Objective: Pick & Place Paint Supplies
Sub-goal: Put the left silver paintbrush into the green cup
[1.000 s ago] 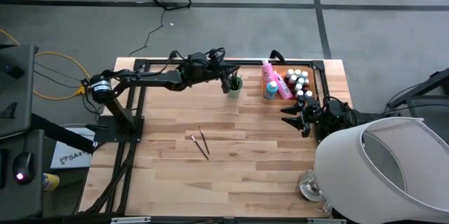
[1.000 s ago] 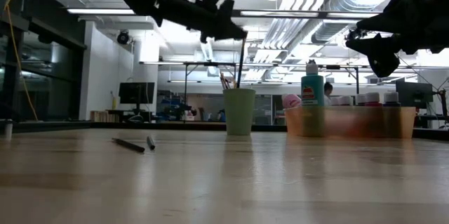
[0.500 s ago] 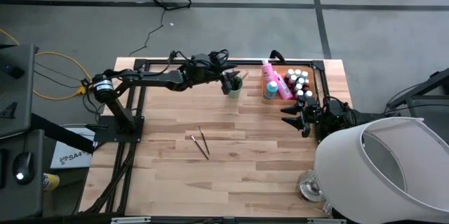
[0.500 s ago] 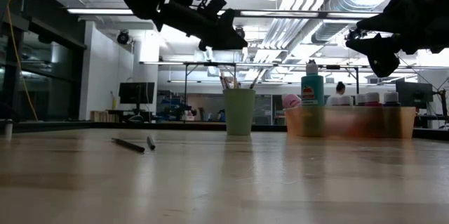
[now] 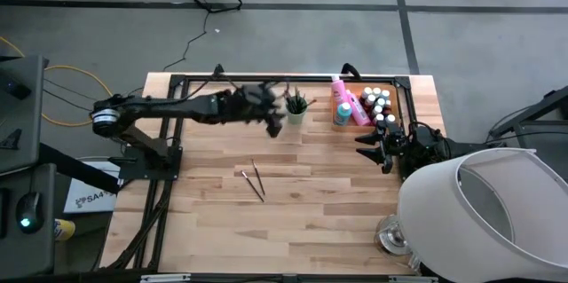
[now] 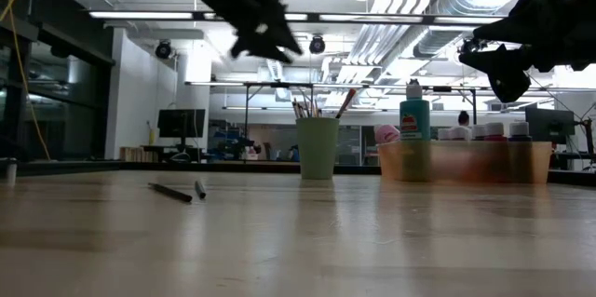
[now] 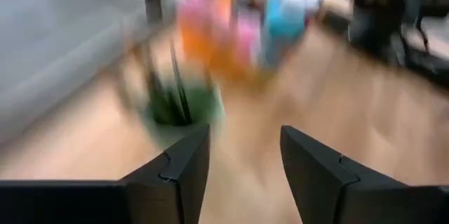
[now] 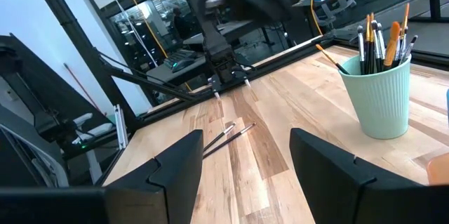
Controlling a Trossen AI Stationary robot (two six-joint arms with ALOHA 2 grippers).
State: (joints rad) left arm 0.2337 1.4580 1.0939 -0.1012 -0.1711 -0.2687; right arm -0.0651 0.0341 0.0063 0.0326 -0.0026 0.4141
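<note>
Presently, the left gripper [image 5: 273,116] is seen empty with fingers apart beside the light green plastic cup [image 5: 295,112] of thin dark brushes [image 8: 382,38], two more brushes [image 5: 255,179] lie mid-table, and the right gripper [image 5: 371,151] hangs open near the orange tray [image 6: 466,161].
</note>
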